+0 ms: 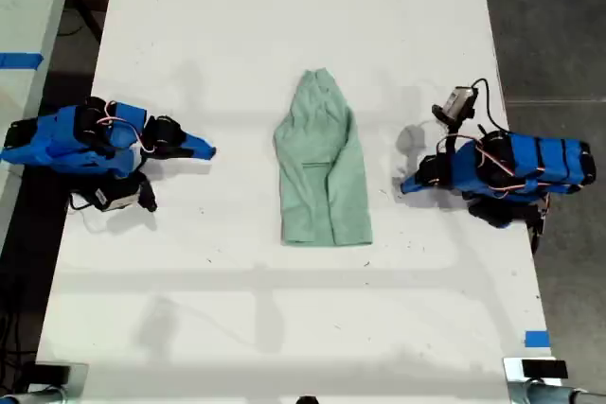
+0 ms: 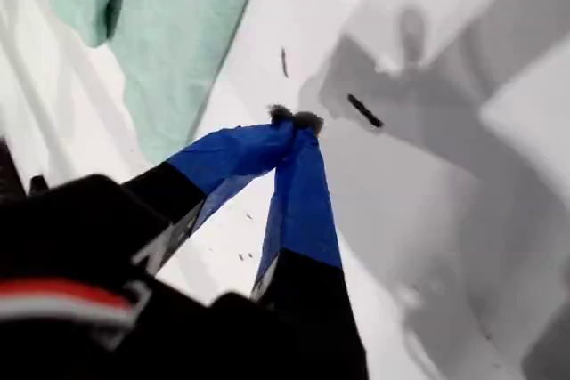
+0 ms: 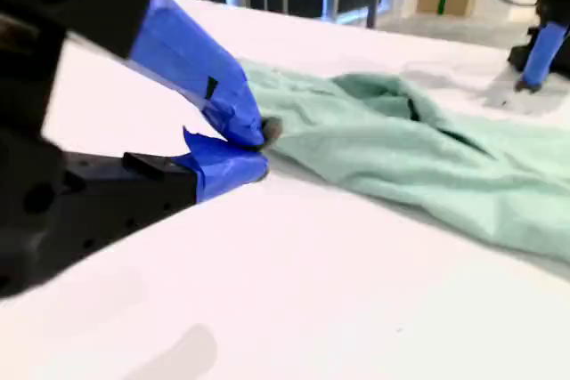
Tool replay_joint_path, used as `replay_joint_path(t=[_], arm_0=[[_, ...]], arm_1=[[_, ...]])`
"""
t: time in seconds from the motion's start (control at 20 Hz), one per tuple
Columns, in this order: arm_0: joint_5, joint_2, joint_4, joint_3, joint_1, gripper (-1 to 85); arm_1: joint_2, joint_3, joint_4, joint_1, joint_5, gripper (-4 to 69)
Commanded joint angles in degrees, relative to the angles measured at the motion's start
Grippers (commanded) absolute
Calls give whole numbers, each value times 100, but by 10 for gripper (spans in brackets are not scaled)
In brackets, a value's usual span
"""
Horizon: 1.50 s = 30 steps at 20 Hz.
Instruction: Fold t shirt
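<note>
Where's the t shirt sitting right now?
The t shirt lies folded lengthwise in the middle of the white table in the exterior view, between the two blue arms, touched by neither gripper.

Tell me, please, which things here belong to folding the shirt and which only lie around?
For the job:
the t shirt
my first claw, shut and empty
my second claw, shut and empty

Just lying about:
blue tape piece on the white table
blue tape strip on the neighbouring surface

White table (image 1: 284, 328) on dark grey floor (image 1: 554, 26).
</note>
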<state>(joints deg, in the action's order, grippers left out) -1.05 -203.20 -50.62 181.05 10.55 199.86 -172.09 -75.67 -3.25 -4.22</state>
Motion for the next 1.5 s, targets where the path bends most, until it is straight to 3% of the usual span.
replay_joint_path(t=[0.0,0.05,0.15,0.2,0.3,0.35,0.7,0.75,0.8,1.1,1.15,1.2,1.45], arm_0=[[-299,3059,1951,-1582,-580,59],[-308,5159,1942,-3155,-905,104],[-396,8921,299,-7075,-1310,183],[-457,10389,-536,-8824,-1415,206],[-738,12349,-1652,-11188,-1644,213],[-888,12894,-1828,-11760,-1758,211],[-1169,14317,-1283,-12577,-1916,199],[-1046,14414,-1257,-12577,-1881,165],[-1099,14493,-1274,-12568,-1872,9],[-1151,14643,-1213,-12560,-1819,-1],[-1143,14643,-1187,-12560,-1819,-1],[-1116,14643,-1151,-12560,-1819,-1],[-1020,14106,-1107,-12639,-1916,-1]], arm_1=[[-1143,1318,782,264,167,5],[-2355,2030,976,352,176,38],[-4834,3568,1230,642,149,173],[-5607,4087,1371,747,70,202],[-6196,4104,2443,958,-545,202],[-6258,3973,2610,993,-510,198],[-7937,4588,2004,1187,-44,190],[-8297,4887,1881,1222,-35,190],[-8648,5177,1784,1274,-35,189],[-10178,6583,1696,1494,-149,202],[-10512,6926,1477,1512,-176,137],[-10916,7313,1125,1529,-158,-9],[-12050,9642,-62,1635,-624,-8]])
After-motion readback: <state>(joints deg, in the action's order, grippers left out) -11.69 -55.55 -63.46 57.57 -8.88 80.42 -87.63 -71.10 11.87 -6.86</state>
